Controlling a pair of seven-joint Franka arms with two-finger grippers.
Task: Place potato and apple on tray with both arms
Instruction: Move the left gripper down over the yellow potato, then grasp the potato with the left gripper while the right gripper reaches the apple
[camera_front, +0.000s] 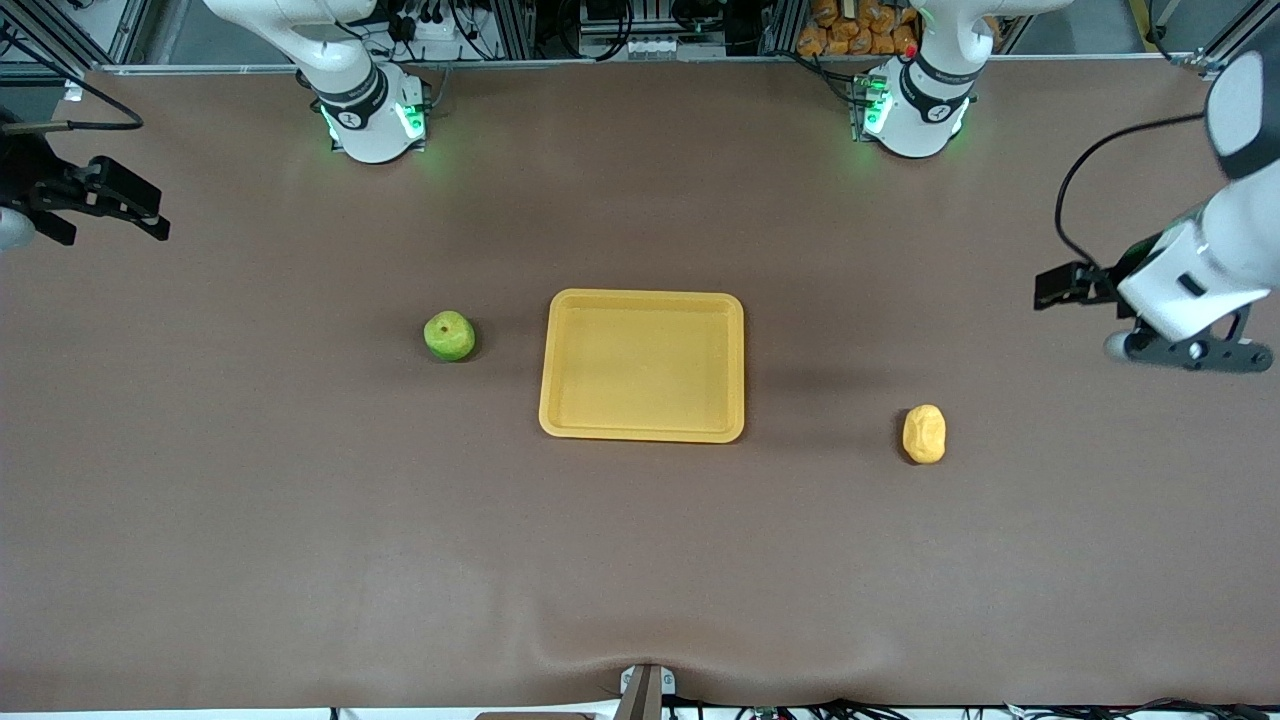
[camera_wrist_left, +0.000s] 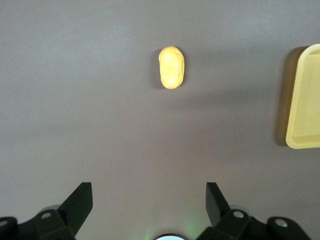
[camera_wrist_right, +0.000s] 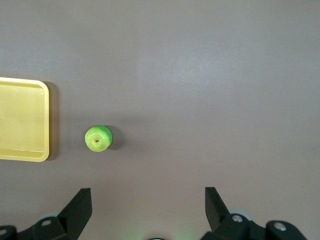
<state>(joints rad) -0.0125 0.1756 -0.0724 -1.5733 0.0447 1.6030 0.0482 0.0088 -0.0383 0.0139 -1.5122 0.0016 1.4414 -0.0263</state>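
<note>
The yellow-orange tray (camera_front: 645, 297) lies empty in the middle of the table. The green apple (camera_front: 449, 335) sits on the cloth beside it toward the right arm's end. The yellow-orange potato (camera_front: 924, 433) lies toward the left arm's end, nearer the front camera than the tray. My left gripper (camera_front: 1055, 287) hovers open and empty over the table's left-arm end. Its wrist view shows the potato (camera_wrist_left: 172, 67) and the tray's rim (camera_wrist_left: 303, 144) well away from its open fingers (camera_wrist_left: 149, 192). My right gripper (camera_front: 140, 212) hovers open and empty over the right-arm end. Its wrist view (camera_wrist_right: 148, 195) shows the apple (camera_wrist_right: 98, 138) and the tray (camera_wrist_right: 44, 120).
Brown cloth covers the whole table and wrinkles at the front edge near a small metal bracket (camera_front: 645, 690). Both arm bases (camera_front: 372, 115) (camera_front: 915, 110) stand at the table's back edge. A pile of orange items (camera_front: 850, 30) lies off the table past that edge.
</note>
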